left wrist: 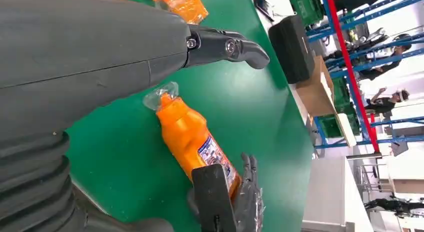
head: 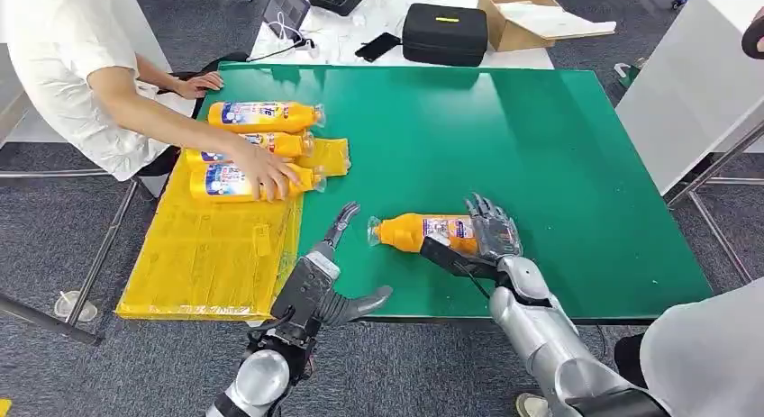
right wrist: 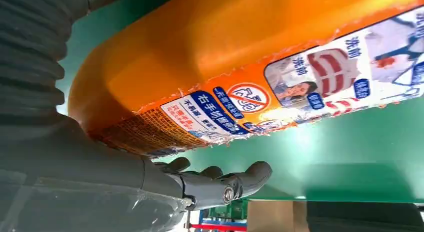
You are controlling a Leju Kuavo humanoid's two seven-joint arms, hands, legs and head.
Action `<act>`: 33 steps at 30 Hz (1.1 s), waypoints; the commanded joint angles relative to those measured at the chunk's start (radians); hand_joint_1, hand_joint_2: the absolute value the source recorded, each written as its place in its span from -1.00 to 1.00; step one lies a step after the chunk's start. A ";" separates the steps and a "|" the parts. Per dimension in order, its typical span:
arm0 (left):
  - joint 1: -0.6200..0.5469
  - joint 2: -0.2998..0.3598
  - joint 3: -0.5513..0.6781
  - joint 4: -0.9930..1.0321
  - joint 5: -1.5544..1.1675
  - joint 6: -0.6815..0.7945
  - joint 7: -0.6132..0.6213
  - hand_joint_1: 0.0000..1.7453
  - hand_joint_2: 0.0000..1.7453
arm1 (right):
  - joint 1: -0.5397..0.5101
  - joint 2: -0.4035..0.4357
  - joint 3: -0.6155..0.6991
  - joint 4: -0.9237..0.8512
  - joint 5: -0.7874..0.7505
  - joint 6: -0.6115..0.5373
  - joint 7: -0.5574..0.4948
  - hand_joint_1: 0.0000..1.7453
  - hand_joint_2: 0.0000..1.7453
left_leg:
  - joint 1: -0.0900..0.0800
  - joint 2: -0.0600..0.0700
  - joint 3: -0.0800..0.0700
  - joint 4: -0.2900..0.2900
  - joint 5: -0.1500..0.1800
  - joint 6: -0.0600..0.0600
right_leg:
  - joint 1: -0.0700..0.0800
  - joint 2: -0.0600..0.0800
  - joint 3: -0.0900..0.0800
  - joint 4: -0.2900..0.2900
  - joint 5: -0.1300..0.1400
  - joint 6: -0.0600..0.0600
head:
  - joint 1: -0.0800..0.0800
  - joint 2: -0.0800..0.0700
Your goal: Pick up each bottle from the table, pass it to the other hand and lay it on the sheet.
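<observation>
An orange bottle lies sideways on the green table, cap pointing left. My right hand is open at its base end, thumb in front and fingers behind. My left hand is open, its fingers spread, one fingertip close to the cap without touching it. The yellow sheet hangs over the table's left edge. Three more orange bottles lie on it, and a person's hand rests on the nearest one.
The person in white sits at the table's left side. A black case and a cardboard box stand beyond the far edge. A white cabinet stands to the right, and another person at the lower right.
</observation>
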 commanded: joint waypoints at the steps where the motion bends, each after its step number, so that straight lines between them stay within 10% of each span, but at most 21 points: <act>1: -0.014 0.004 -0.009 0.030 -0.010 -0.008 0.010 -1.00 1.00 | 0.001 -0.037 0.017 0.064 0.003 0.079 0.049 -1.00 1.00 | 0.000 -0.002 0.005 -0.001 -0.001 0.001 | 0.001 -0.004 0.006 -0.001 -0.002 -0.003 | 0.000 0.000; 3: -0.013 0.002 -0.012 0.034 -0.012 -0.009 0.012 -1.00 1.00 | 0.000 -0.042 0.014 0.078 -0.004 0.115 0.045 -1.00 1.00 | 0.000 -0.002 0.005 -0.001 -0.001 0.001 | 0.000 -0.004 0.005 -0.001 -0.002 -0.002 | 0.000 0.000; 4: -0.013 0.002 -0.011 0.036 -0.012 -0.009 0.012 -1.00 1.00 | -0.001 -0.044 0.013 0.083 -0.008 0.127 0.039 -0.36 1.00 | 0.000 -0.002 0.004 -0.001 0.000 0.000 | 0.001 -0.003 0.005 -0.001 -0.001 -0.001 | 0.000 0.000; 5: -0.014 0.001 -0.011 0.038 -0.012 -0.010 0.012 -1.00 1.00 | -0.004 -0.046 0.012 0.090 -0.015 0.149 0.031 1.00 1.00 | 0.000 -0.002 0.004 -0.001 0.000 0.000 | 0.001 -0.003 0.004 -0.001 -0.001 -0.001 | 0.000 0.000; 23: -0.025 0.006 -0.021 0.058 0.003 -0.007 -0.016 -1.00 1.00 | -0.016 -0.037 -0.023 0.142 -0.125 0.219 -0.079 1.00 1.00 | 0.001 -0.001 0.010 -0.002 -0.001 0.000 | 0.002 -0.003 0.009 -0.003 -0.001 -0.002 | 0.000 0.000; 33: 0.031 0.010 0.024 -0.003 0.220 -0.075 -0.002 -1.00 1.00 | 0.088 -0.006 -0.119 -0.016 -0.377 0.230 -0.356 1.00 1.00 | 0.001 0.001 0.012 -0.003 -0.002 0.000 | 0.002 -0.001 0.011 -0.004 -0.001 -0.004 | 0.000 0.000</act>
